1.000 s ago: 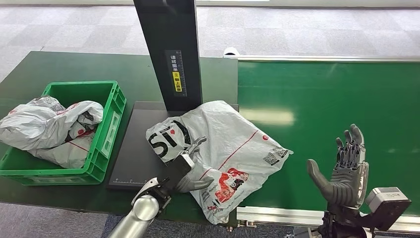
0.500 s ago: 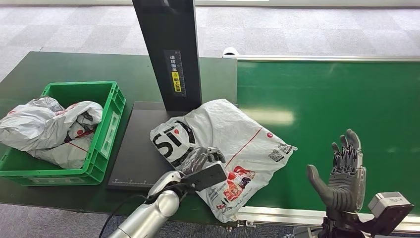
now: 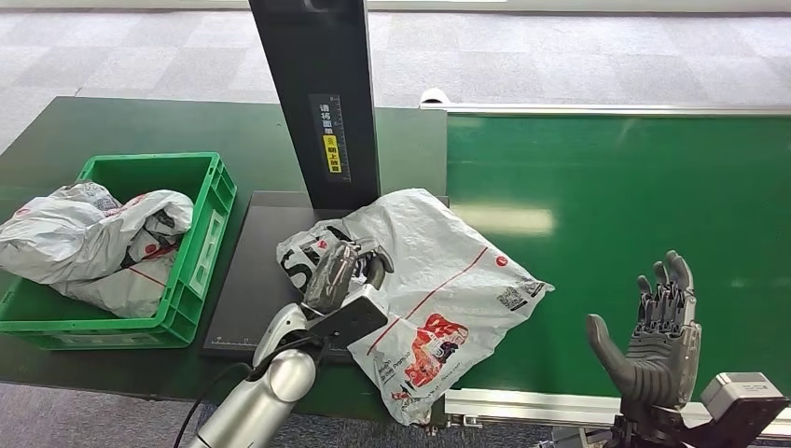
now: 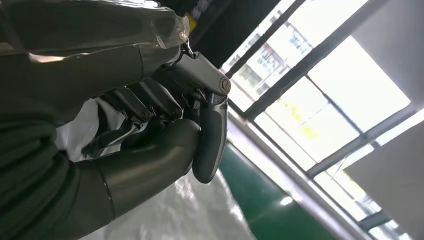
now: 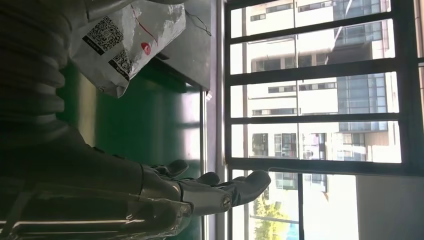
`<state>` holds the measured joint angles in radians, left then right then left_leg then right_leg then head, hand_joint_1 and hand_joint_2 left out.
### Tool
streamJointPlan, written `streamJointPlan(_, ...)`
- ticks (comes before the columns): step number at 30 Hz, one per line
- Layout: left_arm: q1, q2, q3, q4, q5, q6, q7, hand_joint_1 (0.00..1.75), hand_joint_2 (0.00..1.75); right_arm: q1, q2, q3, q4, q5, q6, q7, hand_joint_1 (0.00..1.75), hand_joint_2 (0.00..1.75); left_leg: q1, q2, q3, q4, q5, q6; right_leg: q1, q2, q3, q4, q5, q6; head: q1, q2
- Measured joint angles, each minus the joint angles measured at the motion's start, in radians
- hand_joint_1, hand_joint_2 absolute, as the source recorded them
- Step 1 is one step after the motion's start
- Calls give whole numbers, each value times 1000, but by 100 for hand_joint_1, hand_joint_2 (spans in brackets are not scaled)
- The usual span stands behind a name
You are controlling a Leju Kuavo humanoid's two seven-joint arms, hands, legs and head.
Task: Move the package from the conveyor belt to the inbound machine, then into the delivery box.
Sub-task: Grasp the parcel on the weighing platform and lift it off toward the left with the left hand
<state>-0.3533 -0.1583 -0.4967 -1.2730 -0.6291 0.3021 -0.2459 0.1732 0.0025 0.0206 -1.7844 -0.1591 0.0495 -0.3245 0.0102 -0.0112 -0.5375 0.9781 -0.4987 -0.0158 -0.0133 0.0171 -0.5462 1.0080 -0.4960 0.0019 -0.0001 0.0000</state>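
Left hand (image 3: 343,271) gripping the package (image 3: 424,289) at the machine (image 3: 317,112).
Package is lying half on the machine's black plate (image 3: 244,280), half on the green belt (image 3: 616,187); right hand (image 3: 653,336) is hovering, fingers spread, holding nothing.

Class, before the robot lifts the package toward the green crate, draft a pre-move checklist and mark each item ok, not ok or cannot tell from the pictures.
1. Left hand grips the package: ok, fingers curl into bunched plastic.
2. Package fully on the inbound machine's plate: not ok, part of it lies over the conveyor belt.
3. Right hand clear of the package: ok, raised with fingers apart.
4. Room in the green crate: cannot tell, bags already spill over its rim.
5. Grip firm enough to lift: cannot tell.
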Motion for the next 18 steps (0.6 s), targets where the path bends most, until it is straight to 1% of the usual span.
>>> streamJointPlan(4, 8, 29, 44, -181, 16, 34, -13, 175, 175, 3, -7, 0, 0, -3, -13, -6, 0, 175, 0, 0, 0, 0, 0, 0, 0, 0, 0, 0, 0, 0, 0, 0)
streamJointPlan(7, 15, 48, 78, -283, 31, 44, -18, 175, 175, 3, -11, 0, 0, -4, -20, -10, 0, 175, 0, 0, 0, 0, 0, 0, 0, 0, 0, 0, 0, 0, 0, 0)
streamJointPlan(9, 19, 60, 95, -328, 47, 20, -11, 175, 175, 2, -14, 0, 0, -5, -21, -11, 0, 175, 0, 0, 0, 0, 0, 0, 0, 0, 0, 0, 0, 0, 0, 0)
streamJointPlan(12, 24, 74, 105, -357, 63, -21, 4, 175, 175, 0, -18, 0, 0, -7, -21, -12, 0, 175, 0, 0, 0, 0, 0, 0, 0, 0, 1, 0, 0, 0, 0, 0)
streamJointPlan(13, 25, 77, 106, -362, 64, -25, 4, 168, 175, 0, -19, 0, 0, -8, -21, -13, 0, 175, 0, 0, 0, 0, 0, 0, 0, 0, 1, 0, 0, 0, 0, 0)
streamJointPlan(14, 26, 80, 107, -366, 65, -27, 5, 136, 175, -1, -20, 0, 0, -8, -21, -13, 0, 175, 0, 0, 0, 0, 0, 0, 0, 0, 0, 0, 0, 0, 0, 0)
streamJointPlan(16, 27, 84, 110, -373, 67, -32, 5, 49, 175, -1, -21, 0, 1, -8, -21, -14, 0, 175, 0, 0, 0, 0, 0, 0, 0, 0, 0, 0, 0, 0, 0, 0)
streamJointPlan(17, 27, 86, 110, -375, 70, -42, 10, 12, 175, -1, -22, 0, 1, -8, -21, -14, 0, 175, 0, 0, 0, 0, 0, 0, 0, 0, 0, 0, 0, 0, 0, 0)
streamJointPlan(18, 27, 88, 110, -376, 74, -61, 19, 0, 175, -2, -22, 0, 1, -8, -21, -14, 0, 175, 0, 0, 0, 0, 0, 0, 0, 0, 0, 0, 0, 0, 0, 0)
